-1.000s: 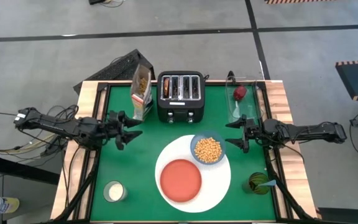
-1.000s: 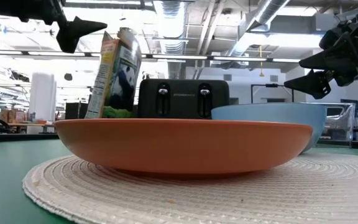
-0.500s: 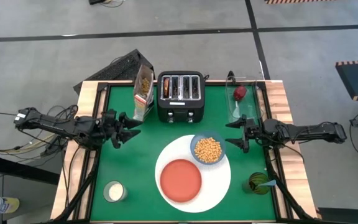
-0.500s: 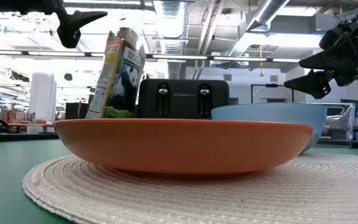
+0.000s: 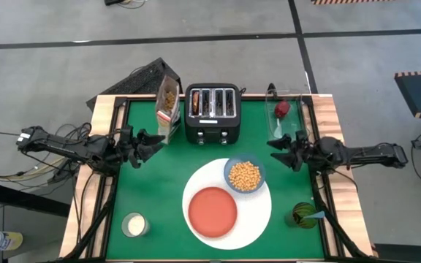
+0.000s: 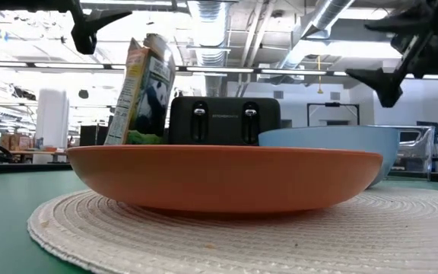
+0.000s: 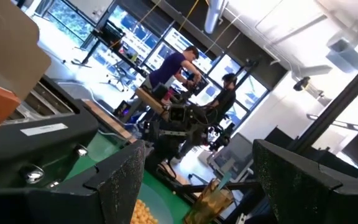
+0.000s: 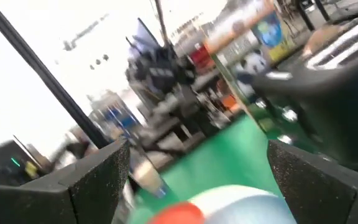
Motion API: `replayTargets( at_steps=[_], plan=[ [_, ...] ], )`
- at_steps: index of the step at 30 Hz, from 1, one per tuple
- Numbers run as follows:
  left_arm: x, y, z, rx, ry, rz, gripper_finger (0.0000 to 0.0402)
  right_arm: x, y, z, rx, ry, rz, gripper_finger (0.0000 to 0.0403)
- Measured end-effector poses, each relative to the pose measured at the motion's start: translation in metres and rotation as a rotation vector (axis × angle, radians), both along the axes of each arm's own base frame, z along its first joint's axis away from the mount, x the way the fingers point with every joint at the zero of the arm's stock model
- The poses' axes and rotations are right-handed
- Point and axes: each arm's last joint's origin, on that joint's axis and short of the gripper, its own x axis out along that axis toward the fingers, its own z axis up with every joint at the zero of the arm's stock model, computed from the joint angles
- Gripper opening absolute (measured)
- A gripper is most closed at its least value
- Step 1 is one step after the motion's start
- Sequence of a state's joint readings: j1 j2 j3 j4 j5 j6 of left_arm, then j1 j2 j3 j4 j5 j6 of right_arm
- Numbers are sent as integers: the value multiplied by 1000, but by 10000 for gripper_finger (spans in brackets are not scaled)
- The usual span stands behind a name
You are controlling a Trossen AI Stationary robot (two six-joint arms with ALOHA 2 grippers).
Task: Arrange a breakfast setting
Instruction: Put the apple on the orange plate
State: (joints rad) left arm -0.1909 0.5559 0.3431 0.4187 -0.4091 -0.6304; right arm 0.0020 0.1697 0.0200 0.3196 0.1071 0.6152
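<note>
Only the right hand pulls away from the setting: the left hand [image 5: 146, 146], spread and empty, hovers by the cereal box [image 5: 167, 107], the right hand [image 5: 285, 151], also spread, lifts toward 3 o'clock, leaving bowl [image 5: 245, 175] and red plate [image 5: 213, 212] on the white plate [image 5: 262, 212], bagel unplaced

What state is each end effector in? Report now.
Left end effector: open, holding nothing, beside the cereal box.
Right end effector: open, holding nothing, near the blue bowl.
</note>
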Motion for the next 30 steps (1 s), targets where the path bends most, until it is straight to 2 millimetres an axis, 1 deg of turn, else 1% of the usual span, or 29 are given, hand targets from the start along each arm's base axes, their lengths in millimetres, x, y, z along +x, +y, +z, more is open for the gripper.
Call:
replayTargets(
  at_steps=[3,5,8,10,13,17,20,24,27,30],
  plan=[
    [0,0,0,0,0,0,283,-3,-1,11,63,-122,-4,396],
    [0,0,1,-2,-7,0,283,-6,-4,21,77,-229,-50,396],
    [0,0,2,-2,-18,-8,283,-13,-8,45,72,-328,-167,396],
    [0,0,2,-2,-20,-13,283,-17,-11,62,41,-323,-224,396],
    [0,-1,2,1,-21,-28,283,-21,-16,87,4,-226,-321,396],
    [0,-1,2,5,-20,-30,283,-26,-25,114,38,27,-546,396],
    [0,-1,2,32,-14,-24,283,-29,-32,130,85,204,-681,396],
    [0,-1,2,55,-7,-19,283,-26,-40,146,168,348,-762,396],
    [0,-1,2,59,-7,-18,283,-17,-48,157,254,388,-767,396],
    [0,-1,2,59,-6,-17,283,-5,-58,169,288,417,-735,396]
  ],
)
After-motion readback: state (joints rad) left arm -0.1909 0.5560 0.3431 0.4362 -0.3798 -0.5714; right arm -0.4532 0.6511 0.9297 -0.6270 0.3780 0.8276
